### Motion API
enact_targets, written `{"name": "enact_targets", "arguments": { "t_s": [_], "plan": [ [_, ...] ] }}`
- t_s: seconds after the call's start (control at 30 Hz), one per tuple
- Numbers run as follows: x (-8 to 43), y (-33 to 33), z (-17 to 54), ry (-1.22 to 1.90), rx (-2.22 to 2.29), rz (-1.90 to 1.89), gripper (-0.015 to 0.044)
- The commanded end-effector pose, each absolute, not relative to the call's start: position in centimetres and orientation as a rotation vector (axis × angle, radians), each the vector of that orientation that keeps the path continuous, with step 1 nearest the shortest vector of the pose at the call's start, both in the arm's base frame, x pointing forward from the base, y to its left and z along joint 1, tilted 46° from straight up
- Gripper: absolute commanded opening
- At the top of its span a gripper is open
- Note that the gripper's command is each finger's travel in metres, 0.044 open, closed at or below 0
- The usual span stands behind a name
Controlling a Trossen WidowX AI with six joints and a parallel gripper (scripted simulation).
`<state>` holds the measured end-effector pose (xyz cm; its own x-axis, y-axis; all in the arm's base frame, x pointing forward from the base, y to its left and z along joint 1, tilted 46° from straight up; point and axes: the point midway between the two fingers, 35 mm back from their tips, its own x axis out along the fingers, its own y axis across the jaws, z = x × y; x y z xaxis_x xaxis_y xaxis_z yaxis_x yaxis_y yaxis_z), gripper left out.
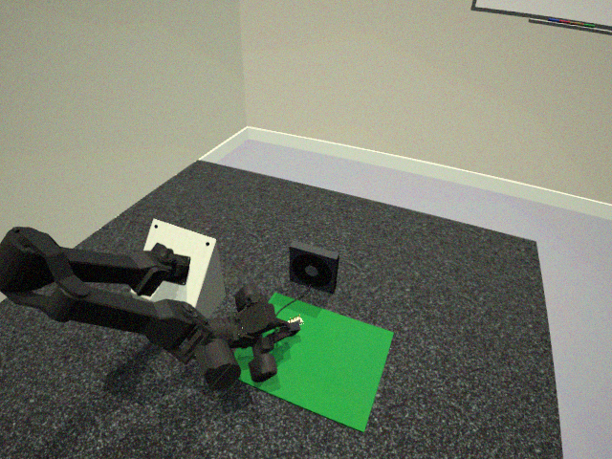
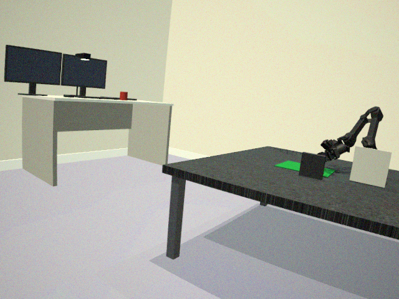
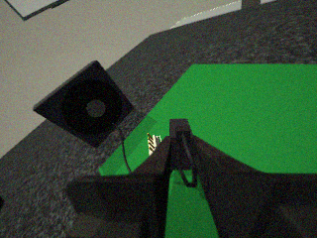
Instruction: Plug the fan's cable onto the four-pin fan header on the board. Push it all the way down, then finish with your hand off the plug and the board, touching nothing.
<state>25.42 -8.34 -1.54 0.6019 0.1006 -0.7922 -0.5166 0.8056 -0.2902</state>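
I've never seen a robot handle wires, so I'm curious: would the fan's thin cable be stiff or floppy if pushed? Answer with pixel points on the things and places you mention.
The cable (image 1: 293,302) (image 3: 124,149) looks thin and bends in a curve, so it would probably flex when pushed. Running from the fan (image 1: 314,267) (image 3: 83,104), it may tug back if pulled far.

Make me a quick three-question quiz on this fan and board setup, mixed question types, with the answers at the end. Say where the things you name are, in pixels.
1. True or false: the fan (image 1: 322,267) (image 2: 312,166) (image 3: 96,108) stands on top of the green board (image 1: 340,370) (image 2: 288,165) (image 3: 238,114).
2. Multiple choice: what colour is the mug (image 2: 123,95) on the desk (image 2: 154,128)?
A. Blue
B. Red
C. White
3. Fill in the blank: the gripper (image 1: 299,327) (image 3: 179,140) is ____ on the cable's plug (image 3: 178,125).

Key: 1. False; 2. B; 3. shut
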Motion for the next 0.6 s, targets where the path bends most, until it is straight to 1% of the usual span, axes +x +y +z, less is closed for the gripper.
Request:
{"name": "enact_targets", "arguments": {
  "t_s": [0.0,0.57],
  "plan": [
    [25.2,-8.2,-1.2,0.799,-0.561,0.387,0.0000],
    [24.4,-8.4,0.7,0.583,-0.688,0.384,0.0000]
  ]
}}
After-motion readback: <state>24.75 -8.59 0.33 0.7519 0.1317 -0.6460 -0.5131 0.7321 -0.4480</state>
